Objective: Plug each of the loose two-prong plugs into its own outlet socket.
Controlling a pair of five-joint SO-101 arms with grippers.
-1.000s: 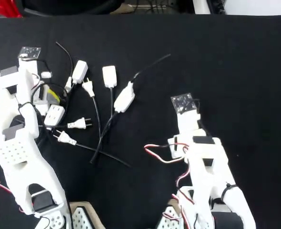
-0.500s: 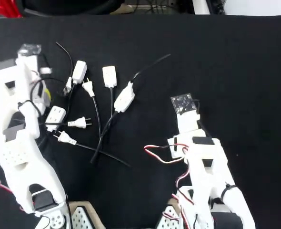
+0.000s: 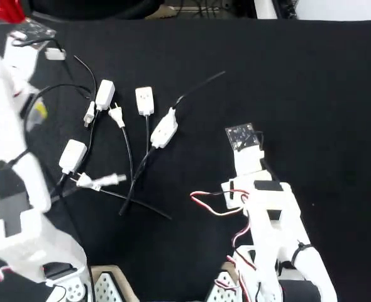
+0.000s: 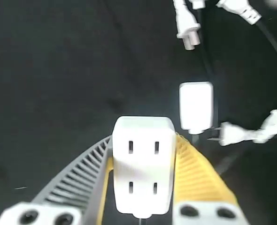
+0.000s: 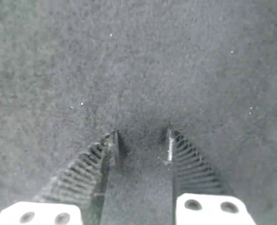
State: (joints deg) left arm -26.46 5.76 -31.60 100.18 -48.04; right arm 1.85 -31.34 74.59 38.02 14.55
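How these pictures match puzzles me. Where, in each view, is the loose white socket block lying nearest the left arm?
High view: the socket block lies at the left, beside the left arm, a white plug close by.
Left wrist view: the socket block lies just beyond the held socket, the plug beside it.
Right wrist view: not in it; the right gripper hangs open over black cloth.
Shared landmark: that white plug.

The high view looks down over the whole table (image 3: 324,75). Both wrist views face the table from much nearer. The left one and the high view share the plugs (image 4: 188,28) on it.
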